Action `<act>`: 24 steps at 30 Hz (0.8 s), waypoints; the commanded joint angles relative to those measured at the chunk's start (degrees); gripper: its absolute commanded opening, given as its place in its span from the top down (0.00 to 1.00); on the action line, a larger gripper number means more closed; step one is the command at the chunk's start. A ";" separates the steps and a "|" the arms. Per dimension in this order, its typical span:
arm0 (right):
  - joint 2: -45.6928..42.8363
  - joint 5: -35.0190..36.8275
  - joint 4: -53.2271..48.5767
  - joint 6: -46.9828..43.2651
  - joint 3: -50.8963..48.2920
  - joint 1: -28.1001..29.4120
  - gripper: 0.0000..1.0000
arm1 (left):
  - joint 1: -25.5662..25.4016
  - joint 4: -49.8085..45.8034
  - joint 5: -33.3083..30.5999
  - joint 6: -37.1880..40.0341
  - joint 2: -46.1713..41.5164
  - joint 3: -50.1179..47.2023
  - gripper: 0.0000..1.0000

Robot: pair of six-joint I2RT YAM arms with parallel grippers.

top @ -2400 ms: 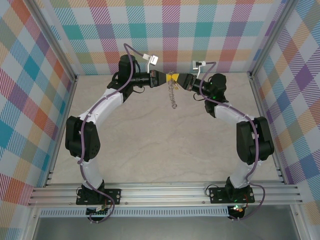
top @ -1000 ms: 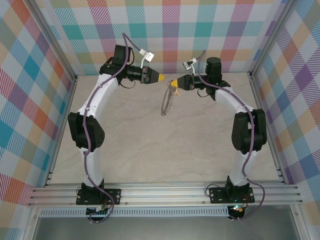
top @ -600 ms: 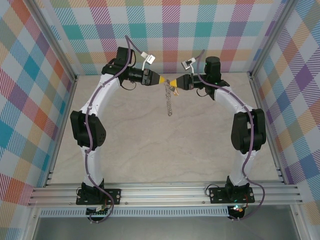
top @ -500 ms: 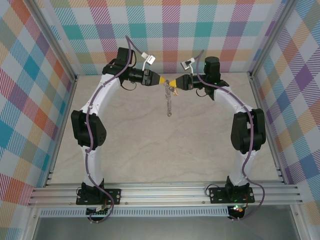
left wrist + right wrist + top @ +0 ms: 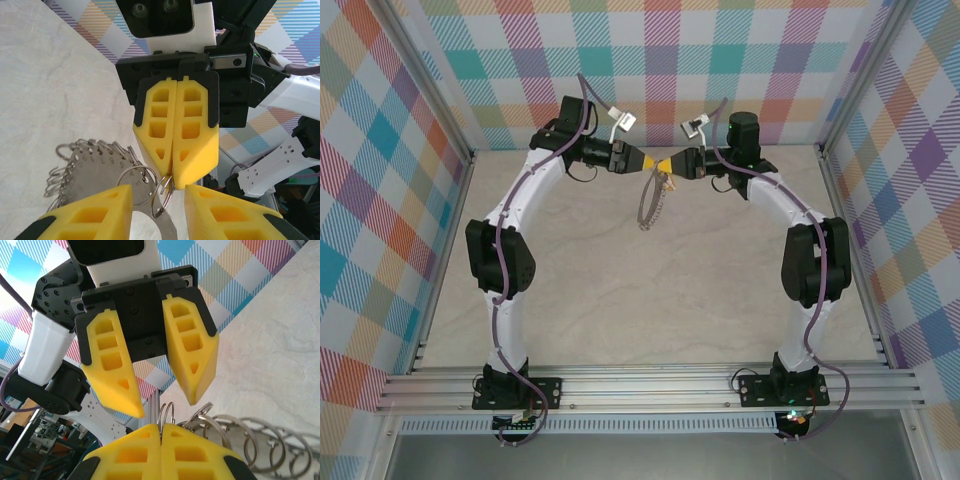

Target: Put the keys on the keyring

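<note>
Hanging under the right gripper (image 5: 172, 179), clear above the marbled table (image 5: 620, 280), the keyring (image 5: 92, 167) is being shown as a thin flat piece of grey metal, fringed along its edge with small silvery wire loops (image 5: 59, 176). A split ring (image 5: 167, 412) at its top is being pinched between the right gripper's ribbed yellow fingers, which are being pressed together. Facing the right gripper tip to tip, the left gripper (image 5: 159, 192) is being held spread, gripping nothing.
</note>
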 commanded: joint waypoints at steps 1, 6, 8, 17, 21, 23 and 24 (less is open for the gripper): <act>0.27 -1.94 2.33 -0.10 2.05 0.38 1.00 | -0.85 0.78 2.25 -0.31 0.09 2.20 0.68; 0.36 -1.76 2.30 -0.21 1.88 0.42 1.00 | -0.99 0.00 3.02 0.48 -0.19 2.17 0.72; 0.36 -1.61 2.28 -0.29 1.75 0.42 1.00 | -0.99 -0.41 3.46 0.81 -0.27 2.14 0.76; 0.29 -1.08 2.28 -0.38 1.45 0.36 1.00 | -1.50 -2.22 4.19 2.52 -0.60 2.17 0.81; 0.09 -0.97 2.33 -0.36 1.20 0.38 1.00 | -1.82 -2.22 3.96 2.61 -0.62 2.17 0.88; -0.14 -0.93 2.41 -0.45 0.87 0.38 1.00 | -2.03 -2.17 3.69 2.54 -0.71 2.13 0.92; -0.26 -0.80 2.49 -0.45 0.74 0.41 1.00 | -2.13 -2.09 3.58 2.52 -0.83 2.16 0.96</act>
